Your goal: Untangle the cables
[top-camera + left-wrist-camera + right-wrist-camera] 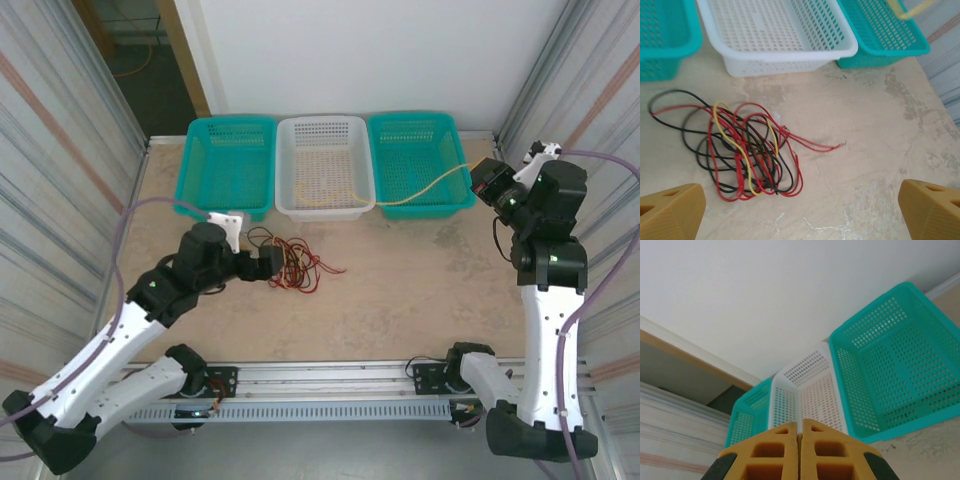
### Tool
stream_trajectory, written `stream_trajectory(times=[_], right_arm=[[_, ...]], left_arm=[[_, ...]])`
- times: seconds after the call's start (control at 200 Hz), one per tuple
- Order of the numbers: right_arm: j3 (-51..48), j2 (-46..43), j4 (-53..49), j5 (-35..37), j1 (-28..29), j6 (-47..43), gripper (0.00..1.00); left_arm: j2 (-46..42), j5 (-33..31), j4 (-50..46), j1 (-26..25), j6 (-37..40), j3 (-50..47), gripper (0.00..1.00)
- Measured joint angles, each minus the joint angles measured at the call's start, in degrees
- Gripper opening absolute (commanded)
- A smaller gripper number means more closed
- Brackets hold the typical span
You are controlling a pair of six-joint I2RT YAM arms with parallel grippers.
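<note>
A tangle of red, black and yellow cables (pixel 292 265) lies on the table in front of the baskets. My left gripper (pixel 275 262) hangs at its left side, open. In the left wrist view the cables (pixel 740 155) lie loosely coiled on the left, and my left gripper (pixel 800 210) has nothing between its fingers (pixel 670 212). A separate long yellow cable (pixel 420 190) runs from the white basket (pixel 325 212) over the right teal basket (pixel 458 205) up to my right gripper (pixel 480 178). In the right wrist view my right gripper (pixel 799 440) has its jaws pressed together.
Three baskets stand in a row at the back: a teal basket (pixel 195 195) on the left, the white one in the middle, a teal one on the right. Corrugated walls close in both sides. Bare table lies right of the tangle.
</note>
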Motion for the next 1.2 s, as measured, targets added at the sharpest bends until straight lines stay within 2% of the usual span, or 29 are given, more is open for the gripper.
stream_trajectory(times=[0.065,0.195,0.456,0.611,0.792,0.957,1.102,1.198], right_arm=[[0.00,0.37,0.07,1.49,2.71,0.00,0.00],[0.09,1.51,0.48,4.55,9.27,-0.20,0.00],[0.87,4.63,2.08,10.32,19.50,-0.90,0.00],[1.07,6.29,4.31,14.23,23.80,-1.03,0.00],[1.07,8.31,7.30,17.07,26.64,-1.03,0.00],[1.44,10.34,9.42,19.41,29.14,-1.07,0.00],[1.81,10.99,10.16,22.73,31.23,-1.25,0.00],[1.81,10.97,11.26,25.68,32.74,-1.25,0.00]], left_arm=[[0.04,0.90,-2.43,1.18,1.31,3.04,0.89],[2.08,6.47,-3.65,2.10,2.58,8.79,0.83],[14.47,17.38,-0.50,2.10,4.96,22.82,0.82],[19.10,25.11,5.84,1.36,-0.07,23.10,0.81],[20.55,30.27,12.92,-1.44,-7.45,21.79,0.81],[20.57,30.80,16.46,-1.79,-14.10,18.45,0.76],[20.61,30.40,16.39,-1.79,-16.85,17.68,0.78],[20.70,30.29,16.90,-1.81,-18.58,17.59,0.77]])
